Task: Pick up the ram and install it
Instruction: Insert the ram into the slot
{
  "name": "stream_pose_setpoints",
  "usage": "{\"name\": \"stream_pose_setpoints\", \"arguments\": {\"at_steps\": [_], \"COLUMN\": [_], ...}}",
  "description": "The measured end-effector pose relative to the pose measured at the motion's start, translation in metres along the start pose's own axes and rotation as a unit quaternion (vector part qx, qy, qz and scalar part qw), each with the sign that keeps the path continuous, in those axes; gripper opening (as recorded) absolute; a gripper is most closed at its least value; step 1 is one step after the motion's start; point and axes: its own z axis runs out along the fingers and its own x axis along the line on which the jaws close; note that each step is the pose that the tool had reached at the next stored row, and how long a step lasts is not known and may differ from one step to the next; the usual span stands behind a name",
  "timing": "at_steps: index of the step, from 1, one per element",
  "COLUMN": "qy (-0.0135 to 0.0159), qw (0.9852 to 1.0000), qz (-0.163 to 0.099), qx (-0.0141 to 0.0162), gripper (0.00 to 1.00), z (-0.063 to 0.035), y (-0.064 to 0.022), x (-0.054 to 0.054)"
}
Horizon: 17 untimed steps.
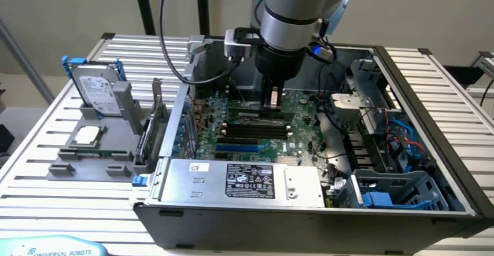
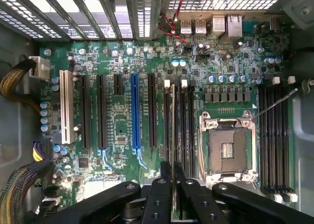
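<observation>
In the wrist view, my gripper (image 2: pixel 172 168) is shut on the ram (image 2: pixel 172 131). The ram is seen edge-on as a thin pale strip running away from the fingers (image 2: pixel 158 194). It hangs over the green motherboard (image 2: pixel 117 136), in line with a group of long black slots with white latches (image 2: pixel 182 116) beside the empty processor socket (image 2: pixel 225 150). I cannot tell whether the ram touches a slot. In the exterior view the gripper (image 1: pixel 272 107) points straight down inside the open computer case (image 1: pixel 309 218), just above the board's black slots (image 1: pixel 255 130).
A power supply (image 1: pixel 243 181) fills the case's near side. Cables and a drive cage (image 1: pixel 386 146) crowd the exterior view's right. Outside the case, at the left, stand a hard drive (image 1: pixel 100 91), a silver processor chip (image 1: pixel 87 134) and an upright expansion card (image 1: pixel 157 126).
</observation>
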Motion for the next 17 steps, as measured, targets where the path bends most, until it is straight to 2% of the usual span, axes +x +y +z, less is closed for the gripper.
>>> {"name": "stream_pose_setpoints", "arguments": {"at_steps": [7,10,13,15,17], "qy": [0.0006,0.0024,0.0070,0.0118,0.0179], "qw": [1.0000,1.0000,1.0000,0.9999,0.9998], "qz": [0.000,0.000,-0.001,-0.001,-0.002], "qx": [0.0002,0.0009,0.0023,0.0036,0.0053], "gripper": [0.13,0.13,0.13,0.13,0.13], "z": [0.0128,0.0183,0.0225,0.0248,0.0266], "y": [-0.0007,-0.0005,-0.0002,0.0002,0.0007], "x": [-0.001,-0.003,-0.006,-0.008,-0.011]}}
